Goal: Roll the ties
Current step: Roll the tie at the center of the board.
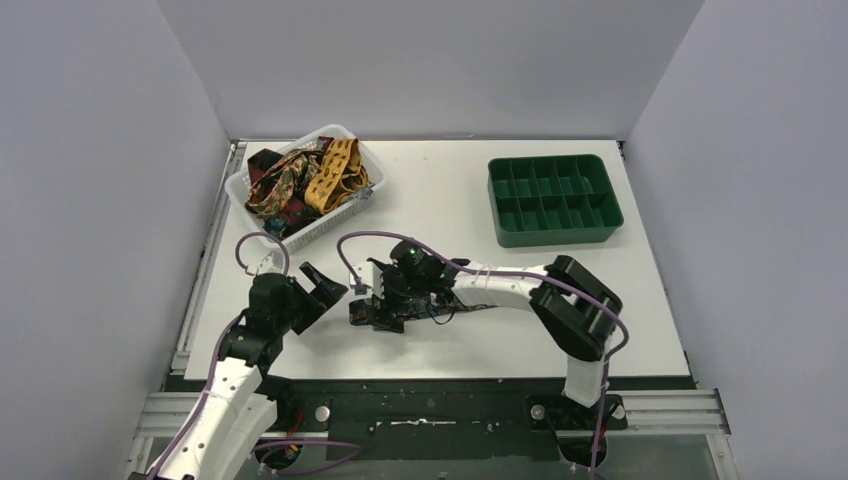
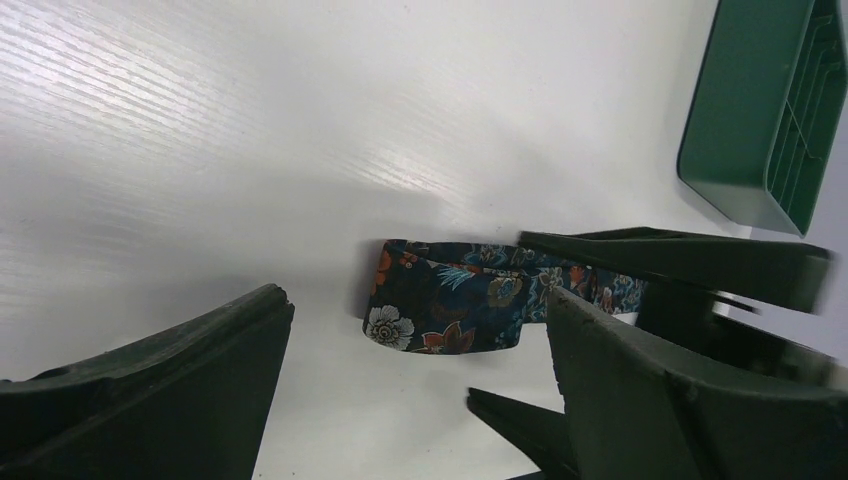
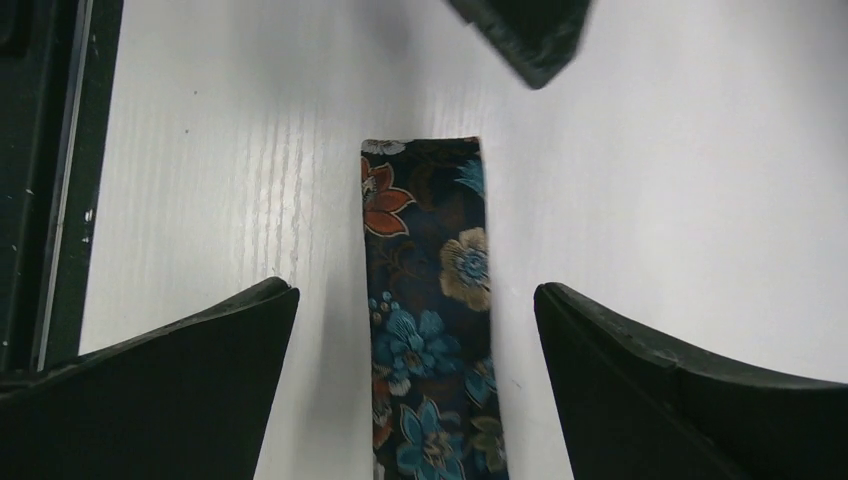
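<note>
Floral tie (image 3: 430, 330): found at frame centre, straddled untouched by right gripper (image 3: 415, 292), jaws spread; left gripper (image 2: 418, 300) likewise spread.

The left arm (image 1: 225, 398) and right arm (image 1: 505, 289) pair white shells with black joints, looping purple cables (image 1: 380, 235), a green light (image 1: 407, 250) at one wrist, and black wedge-shaped pincer fingers (image 3: 150, 380).

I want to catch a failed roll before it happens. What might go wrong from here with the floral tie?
1. Both arms' jaws stand open, so nothing pins the floral tie. It lies flat on the table, and when nudged it may slide rather than curl.
2. The left jaws sit close to the right jaws by the same end of the tie. If both move in together, they may knock into each other.
</note>
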